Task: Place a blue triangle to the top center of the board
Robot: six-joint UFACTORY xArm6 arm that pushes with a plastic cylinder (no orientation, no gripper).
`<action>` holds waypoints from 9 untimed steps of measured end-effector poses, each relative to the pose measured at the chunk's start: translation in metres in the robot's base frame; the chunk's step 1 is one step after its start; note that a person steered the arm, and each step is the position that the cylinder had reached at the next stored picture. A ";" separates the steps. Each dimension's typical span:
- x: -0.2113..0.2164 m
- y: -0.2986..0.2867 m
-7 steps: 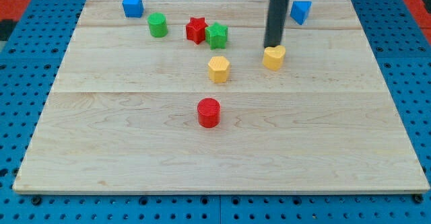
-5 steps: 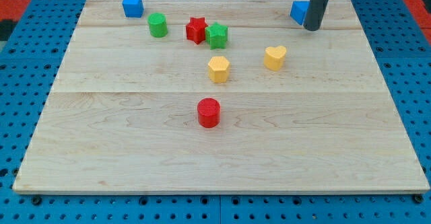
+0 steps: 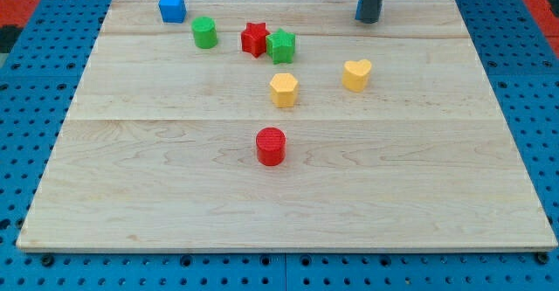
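My tip (image 3: 369, 20) is pressed vs small blue triangular block (image 3: 359, 10), mostly hidden behind the rod w/ only a sliver showing, prob. to shove it left toward top-centre of pale wooden board (image 3: 288, 204); rod has no jaws.

My tip (image 3: 369, 19) stood near the view's top, right of centre, planted on the wooden board (image 3: 262, 186) close to its far edge. The rod rose straight up from there, dark and upright, and ran out of the picture at the top, so nothing more of the arm showed. A sliver of blue peeked out at the rod's left side, just touching it, too hidden to tell its shape. Measured from the board, the tip sat well above its middle, close to the top edge.
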State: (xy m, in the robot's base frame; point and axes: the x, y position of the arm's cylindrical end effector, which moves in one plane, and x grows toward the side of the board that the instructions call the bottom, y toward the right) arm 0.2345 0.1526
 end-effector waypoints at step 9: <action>-0.042 -0.079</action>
